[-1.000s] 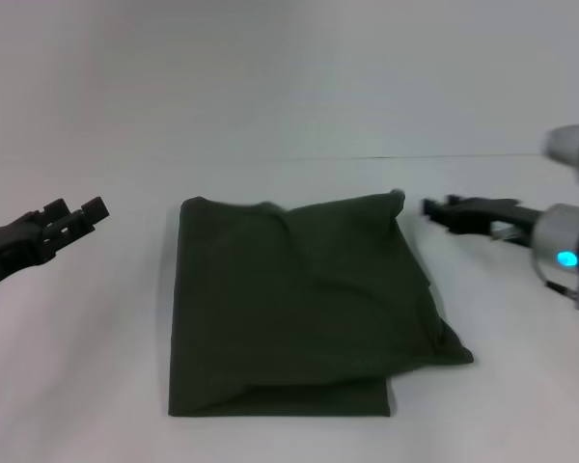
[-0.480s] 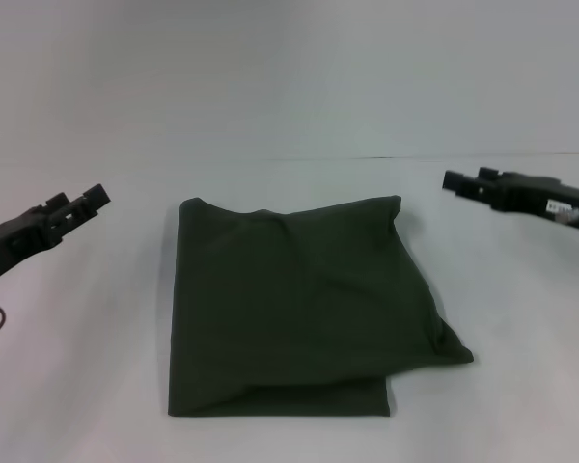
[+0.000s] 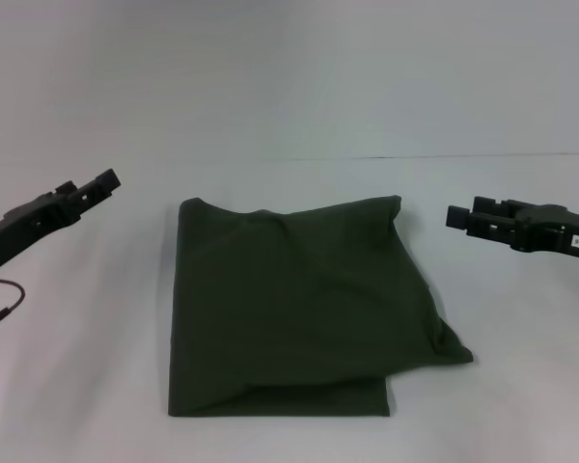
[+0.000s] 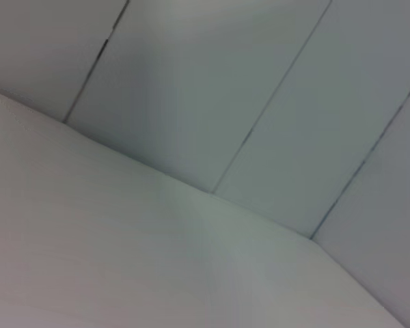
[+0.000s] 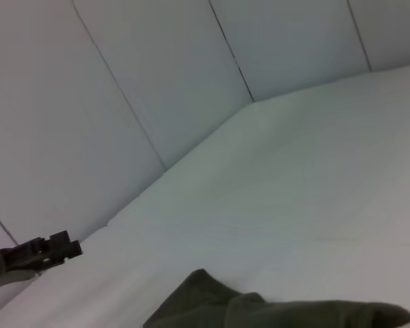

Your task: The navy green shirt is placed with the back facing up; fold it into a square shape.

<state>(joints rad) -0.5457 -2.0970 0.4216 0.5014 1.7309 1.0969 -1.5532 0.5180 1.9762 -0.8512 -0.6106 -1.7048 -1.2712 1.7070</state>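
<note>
The navy green shirt (image 3: 299, 304) lies on the white table as a folded, roughly square block, plain side up, with one corner sticking out at the near right. My left gripper (image 3: 101, 183) hovers to its left, apart from the cloth. On the other side my right gripper (image 3: 458, 217) hangs level with the shirt's far right corner, with a gap between them. The right wrist view catches the shirt's far edge (image 5: 273, 311) and the left gripper (image 5: 55, 247) farther off. Neither gripper holds anything.
The white table (image 3: 521, 367) stretches on all sides of the shirt and meets a pale panelled wall (image 3: 289, 77) at the back. The left wrist view shows only table (image 4: 123, 260) and wall (image 4: 225, 82).
My right gripper has drawn back from the shirt's far right corner and risen. The left gripper has shifted right. The shirt has not moved.
</note>
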